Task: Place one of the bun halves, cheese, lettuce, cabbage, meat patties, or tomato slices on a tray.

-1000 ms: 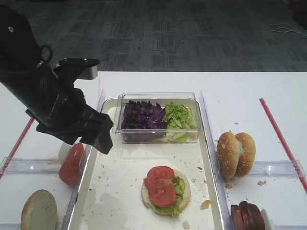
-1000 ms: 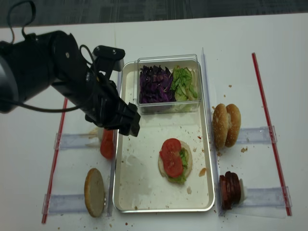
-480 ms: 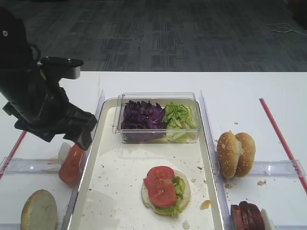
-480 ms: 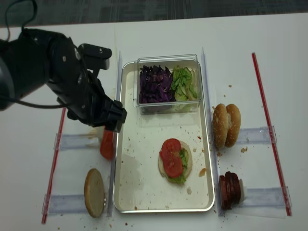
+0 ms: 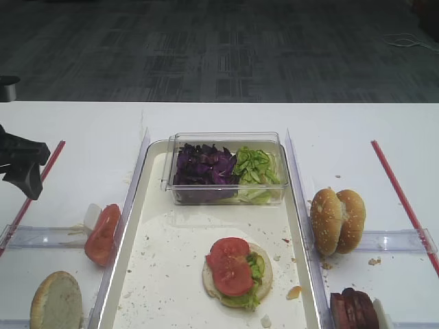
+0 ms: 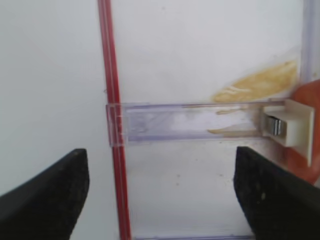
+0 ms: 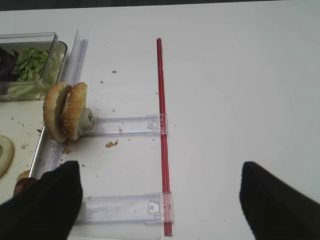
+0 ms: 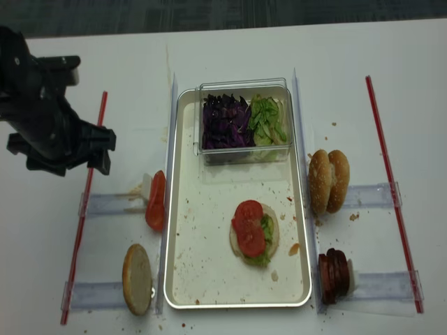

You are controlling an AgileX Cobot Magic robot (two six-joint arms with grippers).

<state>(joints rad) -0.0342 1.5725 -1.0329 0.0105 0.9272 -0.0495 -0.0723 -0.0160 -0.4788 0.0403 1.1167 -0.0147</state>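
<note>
The white tray (image 8: 183, 265) holds a bun half (image 8: 271, 241) topped with lettuce and two tomato slices (image 8: 248, 225). More tomato slices (image 8: 156, 201) stand on edge in a rack left of the tray. My left gripper (image 8: 66, 159) hovers open and empty over the left red strip (image 6: 111, 100), left of those slices. My right gripper (image 7: 160, 205) is open and empty above the table, right of the upright bun halves (image 7: 65, 111). Cabbage (image 8: 225, 122) and lettuce (image 8: 267, 118) fill the clear box. Meat patties (image 8: 334, 273) stand at the lower right. No cheese shows.
A lone bun half (image 8: 137, 278) stands in a clear rack (image 8: 94, 294) at the lower left. Clear racks (image 7: 127, 125) and a red strip (image 7: 161, 100) lie on the table right of the tray. Crumbs speckle the tray floor.
My left arm has drawn back leftward from the tray's left edge to above the left red strip, jaws still open and empty. The racked tomato slices are now uncovered.
</note>
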